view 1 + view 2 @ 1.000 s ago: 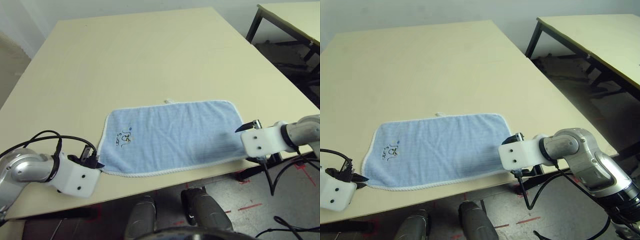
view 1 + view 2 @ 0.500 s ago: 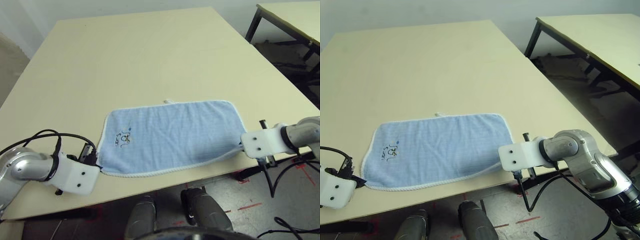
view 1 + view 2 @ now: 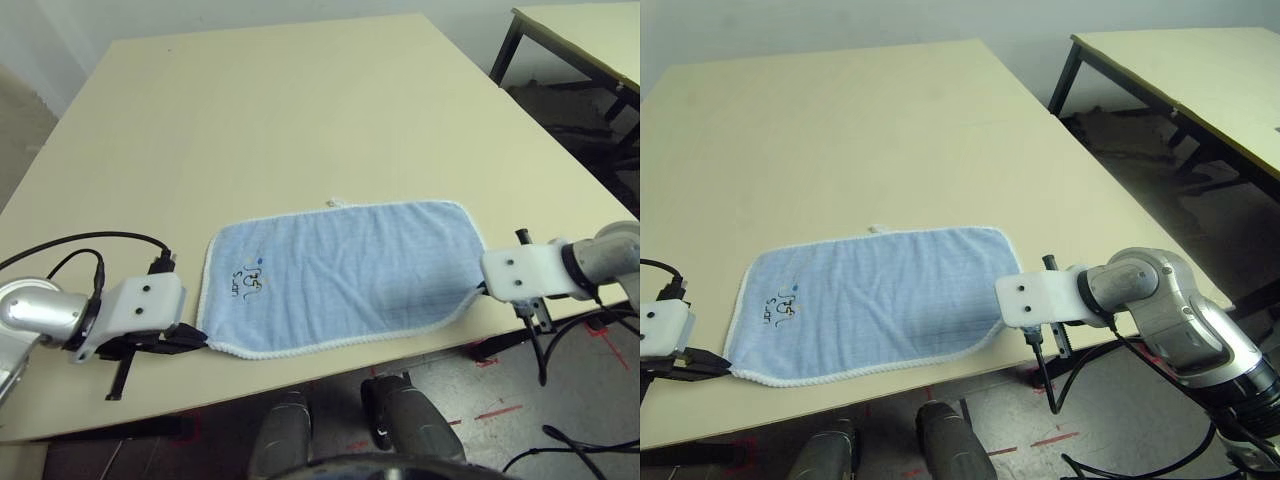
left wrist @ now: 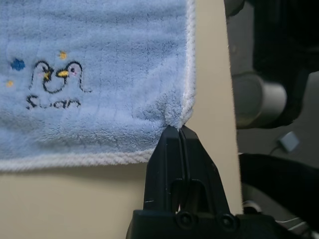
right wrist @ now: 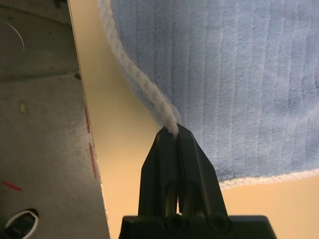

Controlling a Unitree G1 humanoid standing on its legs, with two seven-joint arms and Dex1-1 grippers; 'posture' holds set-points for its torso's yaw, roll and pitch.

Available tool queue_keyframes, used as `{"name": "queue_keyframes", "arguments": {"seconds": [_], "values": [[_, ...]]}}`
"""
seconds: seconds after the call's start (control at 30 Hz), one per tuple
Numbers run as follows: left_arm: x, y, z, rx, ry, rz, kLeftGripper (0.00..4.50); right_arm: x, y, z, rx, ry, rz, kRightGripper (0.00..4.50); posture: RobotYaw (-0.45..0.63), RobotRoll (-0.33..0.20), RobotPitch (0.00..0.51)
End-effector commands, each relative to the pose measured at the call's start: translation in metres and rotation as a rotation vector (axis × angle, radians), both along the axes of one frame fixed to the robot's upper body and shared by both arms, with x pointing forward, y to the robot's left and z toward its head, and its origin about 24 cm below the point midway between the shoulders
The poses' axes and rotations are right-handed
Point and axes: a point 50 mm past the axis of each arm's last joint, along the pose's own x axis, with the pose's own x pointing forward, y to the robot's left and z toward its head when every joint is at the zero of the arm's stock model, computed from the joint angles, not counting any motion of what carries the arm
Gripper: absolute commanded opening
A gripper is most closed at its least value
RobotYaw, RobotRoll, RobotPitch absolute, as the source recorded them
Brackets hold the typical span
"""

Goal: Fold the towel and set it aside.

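Left gripper and right gripper each clamp only the white edging at a near corner of the towel, flat near the surface front edge between them; so thin a bite may slip when lifted.

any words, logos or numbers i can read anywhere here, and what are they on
"Suan", as best it reads: dark stitched lettering under two small embroidered penguins, near one corner of the light-blue terry cloth towel with white edging.
In the head views the same lettering is too small to read.
No other text, label or number shows.
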Motion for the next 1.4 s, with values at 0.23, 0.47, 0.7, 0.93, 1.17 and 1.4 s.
{"name": "queue_keyframes", "arguments": {"seconds": [0.23, 0.47, 0.7, 0.93, 1.17, 1.4], "values": [[0.003, 0.008, 0.014, 0.011, 0.027, 0.014, 0.0, 0.004, -0.005, 0.007, -0.007, 0.04, -0.008, 0.02, -0.11, 0.0, 0.094], [0.009, 0.013, 0.024, -0.016, 0.039, 0.056, 0.0, 0.009, -0.003, 0.015, 0.056, 0.112, -0.075, 0.02, -0.1, 0.0, 0.092], [0.016, 0.016, 0.035, -0.095, 0.071, 0.123, 0.0, 0.013, -0.001, 0.023, 0.131, 0.201, -0.17, 0.02, -0.11, 0.0, 0.091], [0.0, 0.016, 0.029, -0.061, 0.189, 0.094, 0.0, -0.011, -0.007, 0.031, 0.062, 0.388, -0.158, 0.02, -0.11, 0.0, 0.095], [-0.017, 0.01, 0.026, -0.064, 0.279, 0.085, 0.0, -0.023, -0.017, 0.035, -0.004, 0.482, -0.162, 0.02, -0.1, 0.0, 0.099], [-0.01, 0.021, 0.035, -0.099, 0.258, 0.159, 0.0, 0.009, -0.015, 0.045, 0.093, 0.398, -0.223, 0.02, -0.11, 0.0, 0.103]]}}
